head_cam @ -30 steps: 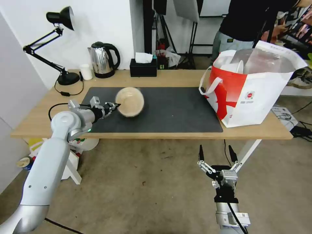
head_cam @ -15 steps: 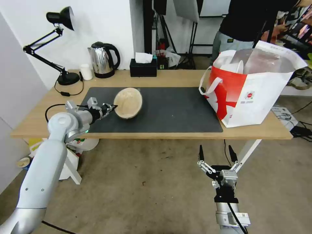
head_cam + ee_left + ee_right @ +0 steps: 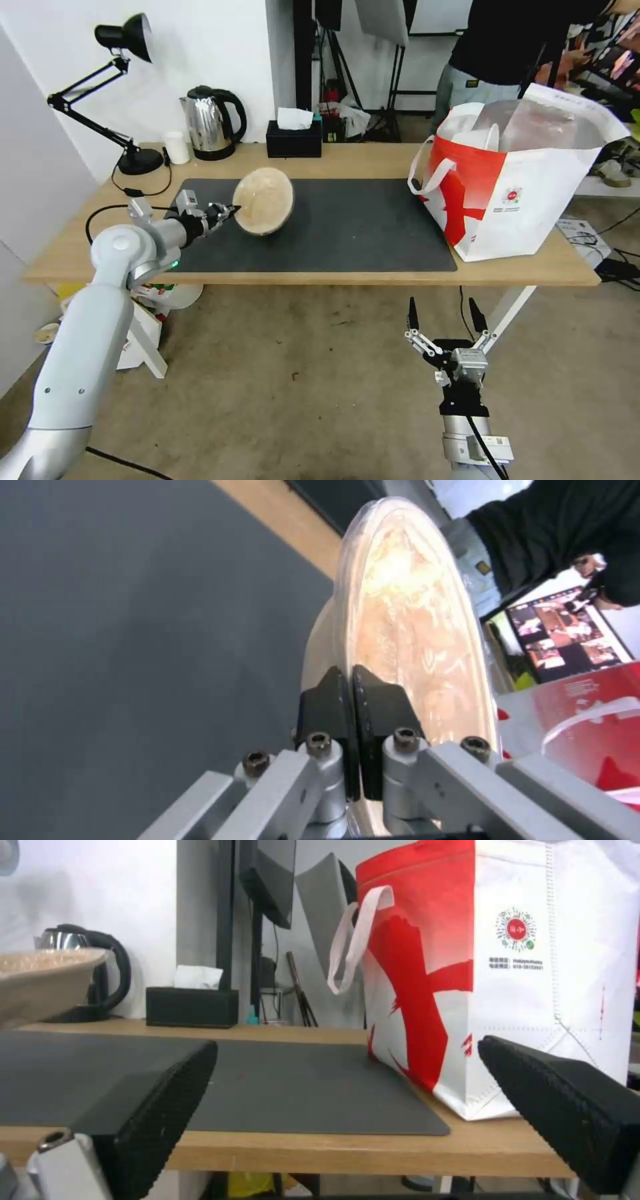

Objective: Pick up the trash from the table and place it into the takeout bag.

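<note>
Head view: the left gripper (image 3: pixel 230 212) is lifting the tilted beige bowl (image 3: pixel 265 201) above the mat (image 3: pixel 347 227), by judgement meant for the bag (image 3: pixel 520 193), which is holding a white container; a lift over its rim is needed. The right gripper (image 3: pixel 444 319) is held out in front of the table (image 3: pixel 80 233), fingers wide.

Left wrist view: fingers (image 3: pixel 327 705) are pinching the lidded bowl's rim.

Right wrist view: the bag is standing on the table.

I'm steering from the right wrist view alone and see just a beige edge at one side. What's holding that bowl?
Observer: The left gripper is shut on the beige lidded bowl, pinching its rim.
Operator: Is it level?
Observer: No, it's tipped on edge above the dark mat.
Operator: Is the takeout bag open?
Observer: Yes, the takeout bag gapes open at the top, with a white item already inside.
</note>
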Controlling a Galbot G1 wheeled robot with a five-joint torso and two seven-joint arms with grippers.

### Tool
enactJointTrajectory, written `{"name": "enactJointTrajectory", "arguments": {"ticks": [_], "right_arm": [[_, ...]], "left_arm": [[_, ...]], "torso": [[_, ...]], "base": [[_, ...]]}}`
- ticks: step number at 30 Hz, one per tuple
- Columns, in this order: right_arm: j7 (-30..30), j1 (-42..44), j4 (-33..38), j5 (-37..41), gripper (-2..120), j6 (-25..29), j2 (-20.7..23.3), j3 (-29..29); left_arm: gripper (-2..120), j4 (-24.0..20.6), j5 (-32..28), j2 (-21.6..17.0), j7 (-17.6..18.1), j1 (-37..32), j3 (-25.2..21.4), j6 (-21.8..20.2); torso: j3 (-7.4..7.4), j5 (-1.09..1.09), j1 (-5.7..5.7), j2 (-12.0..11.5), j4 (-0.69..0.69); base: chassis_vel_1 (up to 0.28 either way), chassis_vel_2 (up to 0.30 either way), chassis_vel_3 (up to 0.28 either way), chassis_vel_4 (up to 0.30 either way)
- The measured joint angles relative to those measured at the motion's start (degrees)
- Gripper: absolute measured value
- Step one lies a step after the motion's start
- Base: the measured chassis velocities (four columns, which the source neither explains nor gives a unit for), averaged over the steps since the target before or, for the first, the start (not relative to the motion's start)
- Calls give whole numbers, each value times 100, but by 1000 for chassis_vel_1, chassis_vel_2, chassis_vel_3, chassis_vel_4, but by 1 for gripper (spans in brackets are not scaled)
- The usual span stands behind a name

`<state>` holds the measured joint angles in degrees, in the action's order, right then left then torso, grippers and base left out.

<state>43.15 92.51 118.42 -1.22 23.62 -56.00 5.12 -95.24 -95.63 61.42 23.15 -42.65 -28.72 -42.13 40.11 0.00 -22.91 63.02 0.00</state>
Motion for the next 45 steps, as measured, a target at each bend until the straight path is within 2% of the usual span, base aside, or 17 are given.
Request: {"name": "enactJointTrajectory", "arguments": {"ticks": [7,12,17,25,31,39,45], "right_arm": [[0,0,0,0,100,0,0,0],[0,0,0,0,100,0,0,0],[0,0,0,0,100,0,0,0],[0,0,0,0,100,0,0,0],[0,0,0,0,100,0,0,0],[0,0,0,0,100,0,0,0],[0,-1,0,0,100,0,0,0]], "left_arm": [[0,-193,-86,-56,-48,134,-20,0],[0,-536,-233,-256,-173,476,81,-1],[0,-508,-305,-281,-183,928,305,-1],[0,54,-322,-111,-284,1904,988,-1],[0,287,-291,72,-357,2266,1258,0],[0,1034,-84,483,-501,3000,1873,0],[0,1408,44,679,-630,3273,2164,0]], "torso": [[0,0,0,0,0],[0,2,0,0,1],[0,1,0,0,-1],[0,1,-1,0,0],[0,3,-2,0,-1],[0,1,-1,0,0],[1,1,-1,0,0]], "base": [[0,0,0,0],[0,0,0,0],[0,0,0,0],[0,0,0,0],[0,0,0,0],[0,0,0,0],[0,0,0,0]]}}
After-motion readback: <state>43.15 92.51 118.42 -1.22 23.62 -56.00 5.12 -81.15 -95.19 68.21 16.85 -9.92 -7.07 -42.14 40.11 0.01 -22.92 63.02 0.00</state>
